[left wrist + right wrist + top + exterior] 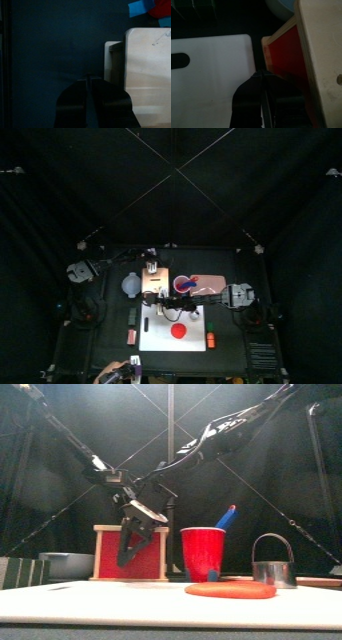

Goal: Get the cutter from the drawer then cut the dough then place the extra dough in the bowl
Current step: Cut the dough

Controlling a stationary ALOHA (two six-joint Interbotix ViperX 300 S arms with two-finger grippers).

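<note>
Upright on white cutting board [80, 599]: round metal cutter [274, 572], wire handle arched upward, right of flat red dough disc [230, 590]. Jaws pressed together, holding nothing: right gripper [262, 75] at red drawer front of pale wooden box [107, 554], left gripper [89, 79] beside it.

No writing, label, brand, number or sign can be read in any of the views. The faces turned toward the cameras are plain: the red drawer front [107, 554] of the wooden box [321, 45], the red cup [203, 552], the metal cutter [274, 566] and the white cutting board [211, 75] show only bare colour. Nothing legible shows on the surface [53, 45] either.
</note>
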